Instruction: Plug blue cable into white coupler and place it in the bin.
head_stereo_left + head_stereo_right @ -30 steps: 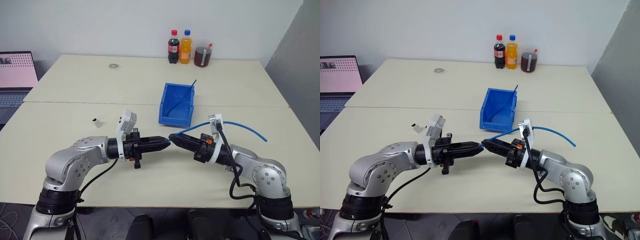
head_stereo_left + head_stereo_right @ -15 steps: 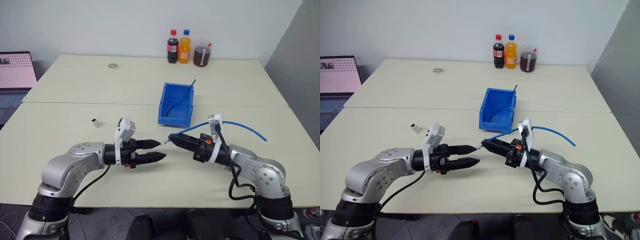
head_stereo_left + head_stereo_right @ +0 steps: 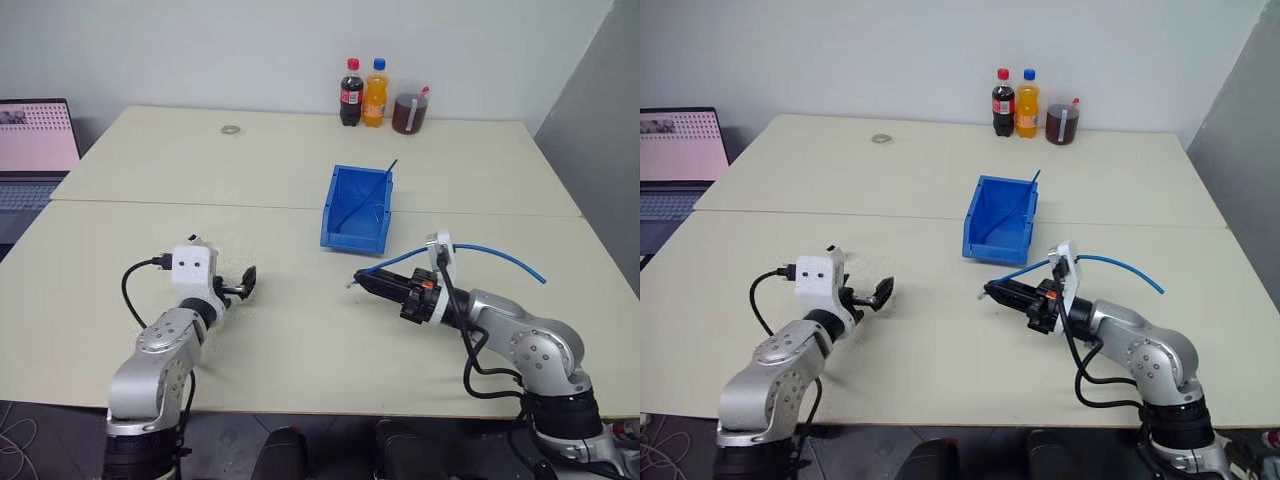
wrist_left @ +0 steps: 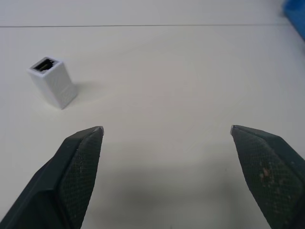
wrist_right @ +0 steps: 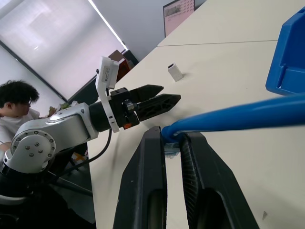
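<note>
Your left tool (image 4: 167, 130) is gaping wide; centre the white coupler (image 4: 52, 81) between its fingers (right tool (image 5: 172, 143) is gripping the blue cable (image 3: 487, 249)).

Left gripper (image 4: 167, 131) is spread wide with bare table (image 4: 162, 76) right in front. The white coupler (image 4: 52, 82) sits just ahead, off to one side of the gap, nothing blocking the path to it.

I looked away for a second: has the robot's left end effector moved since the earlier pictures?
Yes. The left end effector has swung away from the right end effector, off toward the white coupler, and farther from the bin. It now stands open.
</note>
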Robot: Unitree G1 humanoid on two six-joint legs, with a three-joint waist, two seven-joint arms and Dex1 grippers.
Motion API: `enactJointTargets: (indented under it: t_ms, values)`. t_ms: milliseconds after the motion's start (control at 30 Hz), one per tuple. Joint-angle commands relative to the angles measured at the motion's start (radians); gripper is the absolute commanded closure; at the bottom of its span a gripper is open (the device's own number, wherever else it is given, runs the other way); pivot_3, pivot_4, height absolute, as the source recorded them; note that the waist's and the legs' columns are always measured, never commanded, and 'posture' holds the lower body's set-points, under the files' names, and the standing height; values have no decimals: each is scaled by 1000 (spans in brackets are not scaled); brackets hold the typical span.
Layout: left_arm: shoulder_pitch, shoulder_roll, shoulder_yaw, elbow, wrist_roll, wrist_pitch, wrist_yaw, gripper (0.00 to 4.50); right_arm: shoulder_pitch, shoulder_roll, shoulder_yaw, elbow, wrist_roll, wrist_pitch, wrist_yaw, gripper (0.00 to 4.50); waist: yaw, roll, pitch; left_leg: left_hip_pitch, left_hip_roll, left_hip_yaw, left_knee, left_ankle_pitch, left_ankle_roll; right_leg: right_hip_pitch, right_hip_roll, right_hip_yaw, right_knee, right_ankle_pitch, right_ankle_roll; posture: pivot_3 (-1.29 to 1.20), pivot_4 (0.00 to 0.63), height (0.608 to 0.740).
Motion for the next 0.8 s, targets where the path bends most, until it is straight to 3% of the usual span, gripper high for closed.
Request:
enactJointTargets:
  t_ms: [33,233,433,800]
  values:
    - [-96,-76,46,57,87,-11,184,0,-25,-1,-4,-2,-7,-23,32,4366,0,0,0,0,-1,0,0,0,0,0,0,0,0,0,0,0,150,740]
    - [-269,-153,87,245,176,-27,381,0,-35,-1,-4,0,-17,-21,41,4366,0,0,0,0,-2,0,0,0,0,0,1,0,0,0,0,0,150,740]
    - [-383,-183,111,391,210,-81,475,0,-36,-7,-13,-7,-16,-15,39,4366,-1,-1,0,-1,-2,0,0,0,0,0,0,0,0,1,1,0,150,740]
    - [-458,-199,164,530,186,-160,527,0,-20,-16,-22,-29,-12,-11,24,4366,-1,-1,0,-1,-2,1,0,0,0,0,0,-1,0,1,1,0,150,740]
